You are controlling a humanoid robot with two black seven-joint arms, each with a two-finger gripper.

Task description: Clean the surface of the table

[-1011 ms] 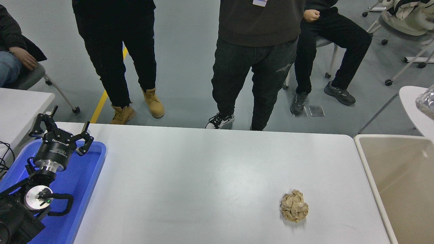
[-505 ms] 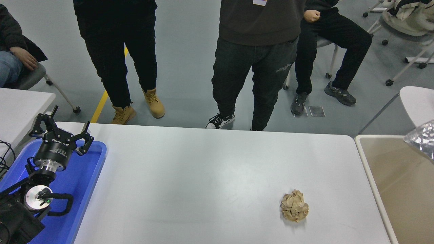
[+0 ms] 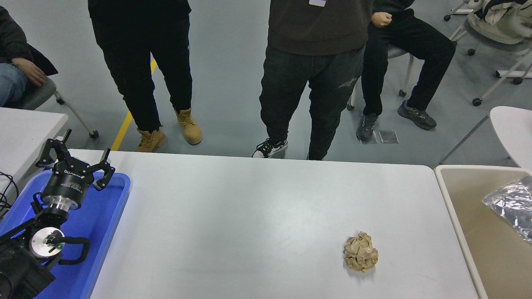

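Your table [image 3: 257, 207] is the wide white top filling the middle of the view, its long axis running left to right, with the rounded far corners toward the people's legs [image 3: 307, 99] standing beyond it. As a surface it looks rigid, smooth and probably slick, so nothing on it needs prying loose. What you have to clear is the crumpled brown paper ball [image 3: 360, 252], sitting alone toward the near right, well apart from the blue tray [image 3: 102, 216] at the left and fairly near the beige bin [image 3: 461, 232] off the right edge. Judge the ball as very light, soft and springy: it has no real long axis, so take it from above across its widest part and squeeze enough to crush the folds, or it may pop out. A crinkled silver foil sheet [image 3: 509, 203] shows over the bin. The left gripper [image 3: 75, 166] is parked over the tray with its jaws spread and empty; the right gripper is out of view.
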